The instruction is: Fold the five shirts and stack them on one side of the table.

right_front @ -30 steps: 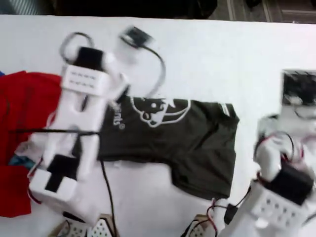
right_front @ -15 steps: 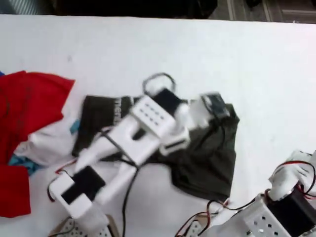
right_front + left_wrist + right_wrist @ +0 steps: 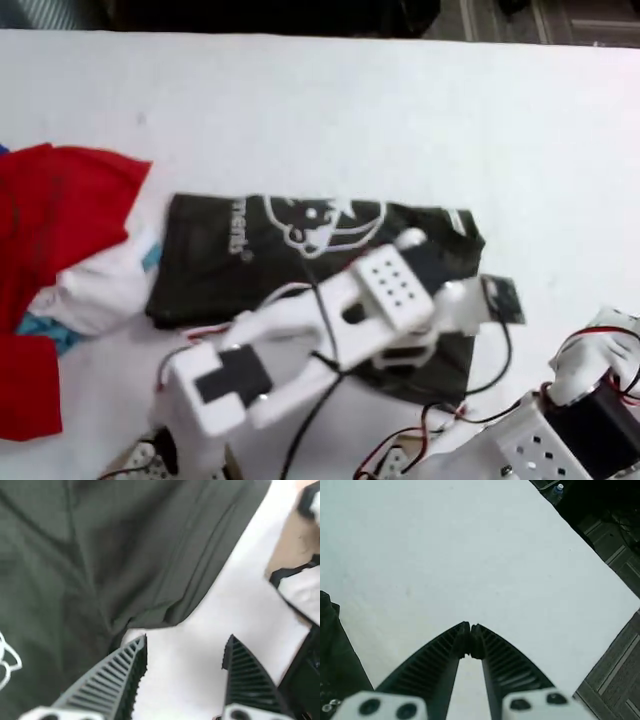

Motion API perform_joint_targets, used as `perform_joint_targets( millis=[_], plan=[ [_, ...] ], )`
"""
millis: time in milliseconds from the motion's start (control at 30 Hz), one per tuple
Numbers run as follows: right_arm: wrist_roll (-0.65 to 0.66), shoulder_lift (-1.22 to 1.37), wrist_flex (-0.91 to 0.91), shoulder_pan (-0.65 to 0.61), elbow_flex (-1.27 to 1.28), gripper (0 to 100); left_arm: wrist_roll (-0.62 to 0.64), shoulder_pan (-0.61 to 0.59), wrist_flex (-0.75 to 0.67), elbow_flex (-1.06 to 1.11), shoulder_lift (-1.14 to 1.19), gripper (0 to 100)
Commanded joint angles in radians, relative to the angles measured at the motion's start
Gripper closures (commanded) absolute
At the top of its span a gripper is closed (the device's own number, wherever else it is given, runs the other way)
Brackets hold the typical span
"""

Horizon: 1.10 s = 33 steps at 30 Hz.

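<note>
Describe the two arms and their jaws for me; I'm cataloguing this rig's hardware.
Both arms are white plastic with black motor blocks. The left arm carries a panel dotted with small holes, a black cable and thin red wires; the right arm has a similar dotted panel and red and black wiring. The jaws are dark, ribbed wedges tapering to points, on white bases.

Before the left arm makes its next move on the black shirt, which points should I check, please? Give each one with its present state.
1. The left gripper is open: ok, fingers apart.
2. It is at the edge of the black shirt: ok, it hangs over the hem.
3. Cloth between its fingers: not ok, bare table lies there.
4. The right gripper is out of the way: ok, shut above bare table.
5. The pile of other shirts is apart from the black shirt: cannot tell, they lie very close.
</note>
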Motion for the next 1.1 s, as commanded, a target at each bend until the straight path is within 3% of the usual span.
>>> perform_joint_targets(
  millis=[0, 467, 900, 1067],
  plan=[
    [0.002, -0.007, -0.002, 0.004, -0.009, 98.0, -0.011, 0.036, 0.035, -0.15, 0.059, 74],
    [0.002, -0.007, -0.002, -0.004, -0.052, 98.0, -0.066, 0.044, 0.043, -0.41, 0.409, 75],
    [0.002, -0.007, -0.004, 0.004, -0.052, 98.0, -0.149, 0.065, 0.063, -0.442, 0.489, 98],
    [0.002, -0.007, -0.004, 0.004, -0.052, 98.0, -0.146, 0.065, 0.066, -0.445, 0.47, 98]
  ],
)
